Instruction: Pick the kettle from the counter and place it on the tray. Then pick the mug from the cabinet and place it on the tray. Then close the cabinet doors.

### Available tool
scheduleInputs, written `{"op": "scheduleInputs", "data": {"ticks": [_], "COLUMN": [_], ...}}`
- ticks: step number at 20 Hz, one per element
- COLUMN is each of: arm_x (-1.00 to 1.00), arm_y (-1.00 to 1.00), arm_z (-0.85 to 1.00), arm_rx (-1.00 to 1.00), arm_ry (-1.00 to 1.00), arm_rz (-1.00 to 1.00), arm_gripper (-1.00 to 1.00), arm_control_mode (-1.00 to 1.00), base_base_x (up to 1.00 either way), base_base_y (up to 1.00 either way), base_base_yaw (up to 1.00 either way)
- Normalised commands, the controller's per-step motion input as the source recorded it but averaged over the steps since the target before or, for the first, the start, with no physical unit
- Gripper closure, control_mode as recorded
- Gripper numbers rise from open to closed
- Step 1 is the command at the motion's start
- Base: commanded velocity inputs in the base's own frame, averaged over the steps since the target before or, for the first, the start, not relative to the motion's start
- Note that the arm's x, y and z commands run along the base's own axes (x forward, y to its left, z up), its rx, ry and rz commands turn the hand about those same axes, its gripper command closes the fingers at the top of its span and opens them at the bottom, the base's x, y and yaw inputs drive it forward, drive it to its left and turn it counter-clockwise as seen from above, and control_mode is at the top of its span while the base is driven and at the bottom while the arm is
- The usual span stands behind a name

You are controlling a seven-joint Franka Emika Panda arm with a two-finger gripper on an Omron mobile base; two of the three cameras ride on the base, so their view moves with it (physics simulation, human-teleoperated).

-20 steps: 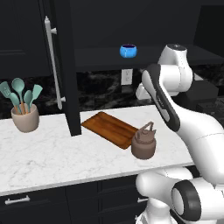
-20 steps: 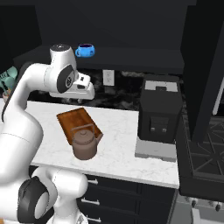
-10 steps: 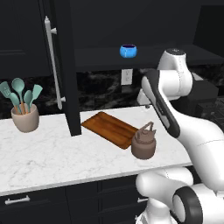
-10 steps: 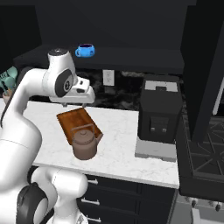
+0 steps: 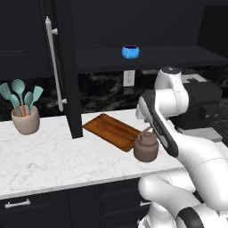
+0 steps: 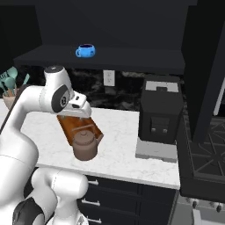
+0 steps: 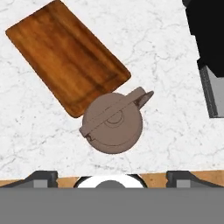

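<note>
The kettle is overlapping the tray's near corner; jaws spread; the mug is being left shelved, cabinet doors open.

A beige utensil pot stands near the tabletop's left end, teal utensils rising from it (spatulas and spoons, as far as one can tell). A black coffee machine sits toward the right end on a grey base. A white wall outlet shows on the dark backsplash.
</note>
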Motion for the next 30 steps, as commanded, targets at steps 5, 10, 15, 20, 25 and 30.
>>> {"op": "scheduleInputs", "data": {"ticks": [5,10,15,20,25,30], "arm_x": [0.34,0.46,0.21,0.14,0.13,0.10], "arm_y": [0.13,0.17,-0.01,-0.10,-0.04,0.00], "arm_z": [-0.44,-0.38,-0.29,-0.32,-0.29,-0.28], "arm_rx": [0.00,0.00,0.02,0.00,0.02,0.00], "arm_ry": [0.09,0.01,0.00,0.00,0.00,0.00], "arm_rz": [-0.22,-0.16,-0.07,-0.04,-0.05,-0.03], "arm_gripper": [-1.00,-1.00,-1.00,-1.00,-1.00,-1.00], "arm_control_mode": [-1.00,-1.00,-1.00,-1.00,-1.00,-1.00], "base_base_x": [0.00,0.00,0.00,0.00,0.00,0.00], "base_base_y": [0.00,0.00,0.00,0.00,0.00,0.00], "base_base_yaw": [0.00,0.00,0.00,0.00,0.00,0.00]}}
